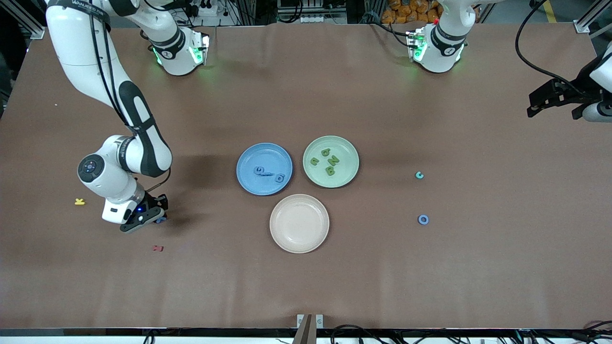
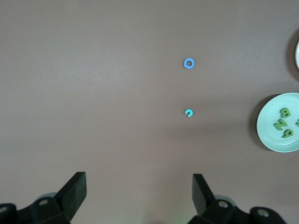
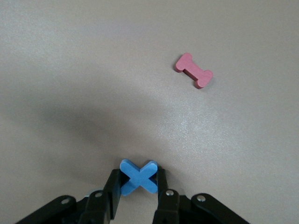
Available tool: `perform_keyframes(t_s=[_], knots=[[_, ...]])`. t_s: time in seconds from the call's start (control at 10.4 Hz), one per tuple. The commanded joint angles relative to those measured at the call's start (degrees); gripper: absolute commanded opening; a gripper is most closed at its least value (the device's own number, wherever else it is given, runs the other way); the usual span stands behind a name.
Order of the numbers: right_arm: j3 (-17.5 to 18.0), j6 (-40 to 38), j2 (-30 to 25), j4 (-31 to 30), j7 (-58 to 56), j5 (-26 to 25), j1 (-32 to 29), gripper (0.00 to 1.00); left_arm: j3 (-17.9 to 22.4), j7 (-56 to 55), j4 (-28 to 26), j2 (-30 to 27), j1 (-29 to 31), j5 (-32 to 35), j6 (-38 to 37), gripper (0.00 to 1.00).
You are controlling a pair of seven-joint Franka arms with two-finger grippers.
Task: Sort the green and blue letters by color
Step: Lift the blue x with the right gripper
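Note:
My right gripper [image 1: 154,219] is low over the table at the right arm's end, shut on a blue X letter [image 3: 138,176]; a bit of the letter shows in the front view [image 1: 161,220]. Several blue letters [image 1: 267,173] lie in the blue plate [image 1: 258,155]. Several green letters [image 1: 330,162] lie in the green plate [image 1: 344,148]. A blue O [image 1: 423,219] and a teal C-shaped letter [image 1: 419,175] lie loose toward the left arm's end; both show in the left wrist view, the O [image 2: 188,63] and the C [image 2: 188,112]. My left gripper [image 1: 552,112] waits, open and empty [image 2: 138,196].
An empty beige plate [image 1: 299,222] sits nearer the front camera than the two coloured plates. A yellow letter [image 1: 80,201] lies beside my right gripper. A dark red letter [image 1: 158,248] lies nearer the camera and shows in the right wrist view [image 3: 194,70].

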Motion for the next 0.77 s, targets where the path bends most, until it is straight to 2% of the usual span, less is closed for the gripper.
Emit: perform_keyframes(t_s=[0.0,0.38,0.67], knots=[[2.82,-3.71,-1.96,-0.47,5.55,0.47,-1.9,0.01,-0.1,-0.62,-0.22,-0.42,0.16,-1.34,-0.2,1.0],[5.98,-8.4,-6.71,-0.47,23.99,0.38,-0.59,0.01,-0.18,-1.24,-0.4,-0.25,0.07,-1.17,-0.2,1.0],[6.61,-11.98,-9.35,-0.47,36.39,0.38,4.06,0.01,-0.18,-1.32,-0.49,-0.25,-0.19,-0.82,-0.2,1.0]])
